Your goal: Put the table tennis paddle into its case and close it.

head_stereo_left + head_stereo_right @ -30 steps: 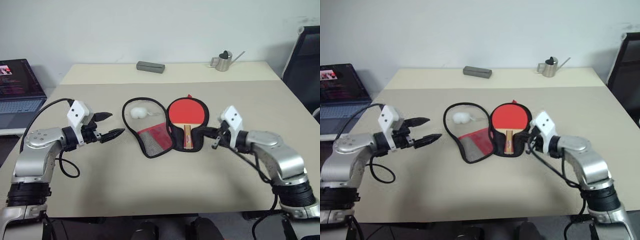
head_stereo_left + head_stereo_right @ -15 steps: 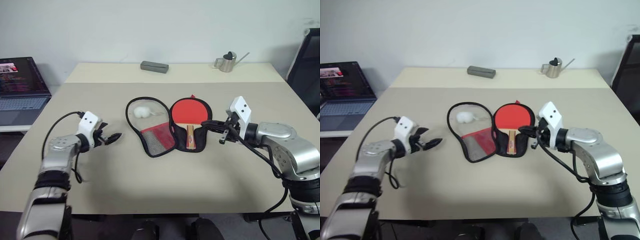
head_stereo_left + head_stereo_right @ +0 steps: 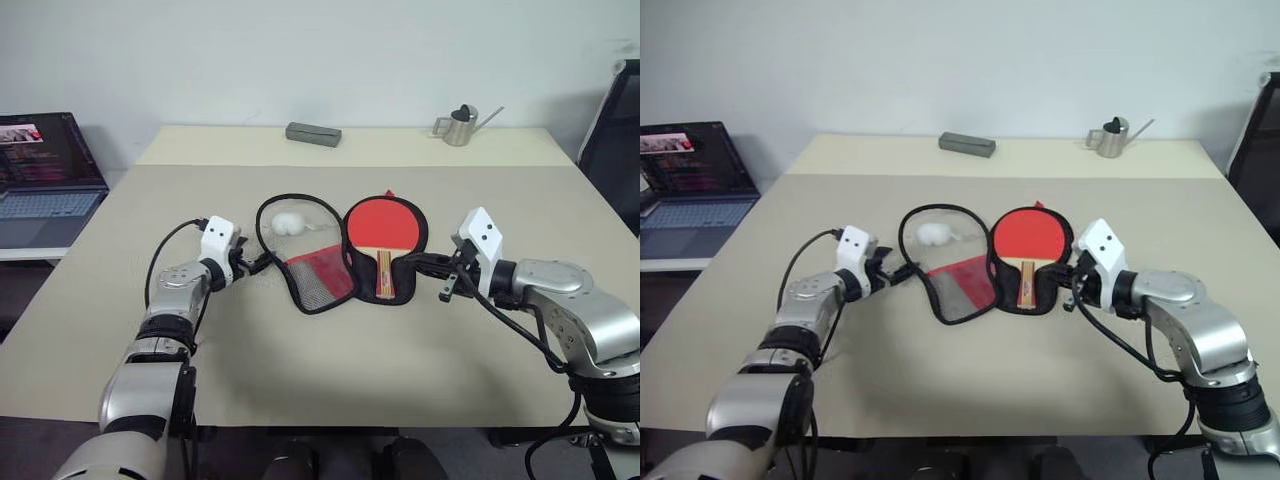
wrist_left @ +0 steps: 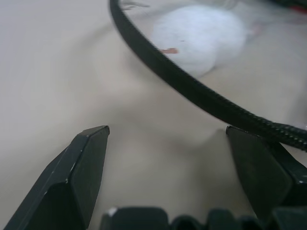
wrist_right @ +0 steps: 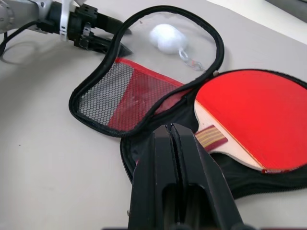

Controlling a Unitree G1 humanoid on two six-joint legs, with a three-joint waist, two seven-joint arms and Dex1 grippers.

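Note:
The case (image 3: 318, 280) lies opened flat in the middle of the table, its left flap showing a clear part and a red mesh pocket. On its right half rests the table tennis paddle (image 3: 380, 222), red face up, handle (image 5: 209, 136) toward me. My left gripper (image 3: 264, 262) is open, low on the table at the flap's left edge. The flap's black trim (image 4: 192, 88) runs just ahead of its fingers (image 4: 86, 167). My right gripper (image 5: 172, 139) is shut with nothing in it, pointing at the case's right edge beside the handle.
White table tennis balls lie under the clear part. A grey box (image 3: 313, 133) and a small metal watering can (image 3: 458, 125) stand at the table's far edge. A laptop (image 3: 40, 170) sits off to the left, a black chair (image 3: 620, 130) to the right.
My left gripper has moved forward, right and down, from well left of the case to its flap's edge, still open. The right gripper has stayed put. The view itself has shifted.

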